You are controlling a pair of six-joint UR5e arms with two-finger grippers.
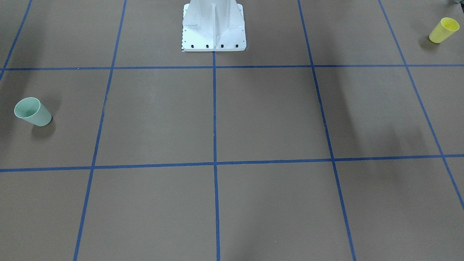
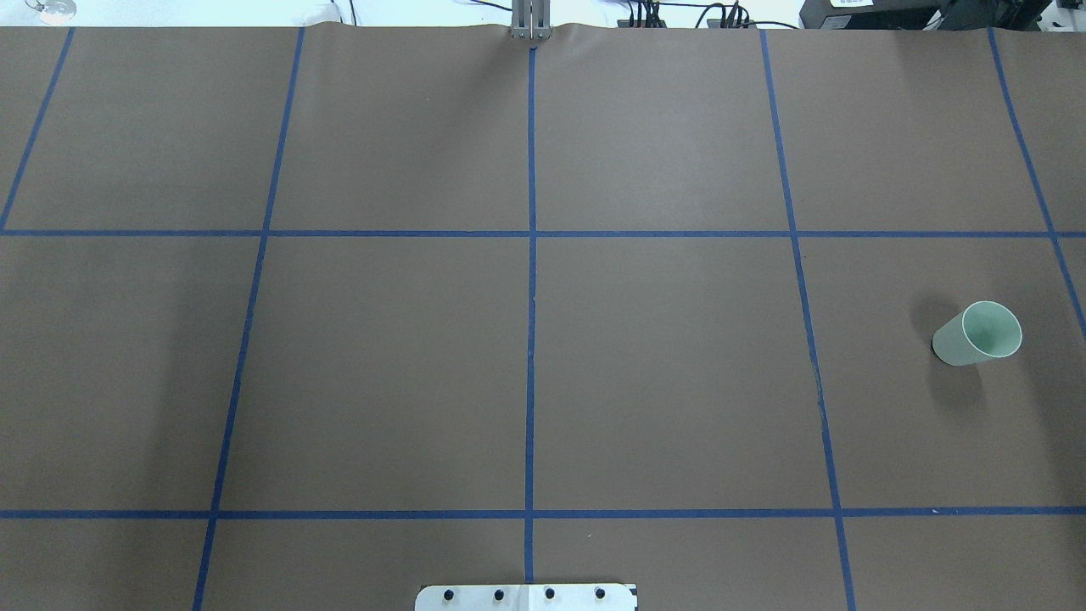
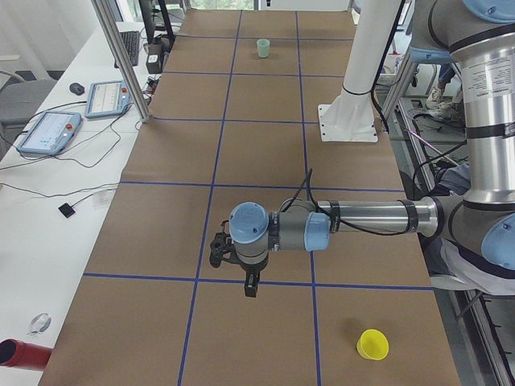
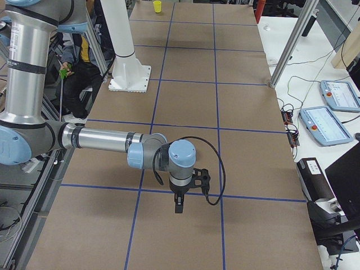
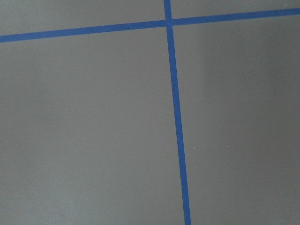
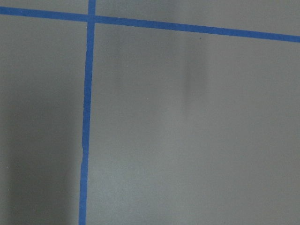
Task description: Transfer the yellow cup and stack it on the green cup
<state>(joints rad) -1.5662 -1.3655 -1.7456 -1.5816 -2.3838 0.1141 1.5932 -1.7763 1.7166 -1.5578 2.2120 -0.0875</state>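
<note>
Brown table [image 2: 390, 373] with blue tape grid [image 2: 532, 339], tablets [image 3: 50, 131] alongside

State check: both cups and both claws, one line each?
yellow cup: upright on the table, empty, not stacked.
green cup: upright on the table, empty, far from the yellow cup.
left claw: above the table, holds nothing; open or shut, cannot tell.
right claw: above the table, holds nothing; open or shut, cannot tell.
</note>
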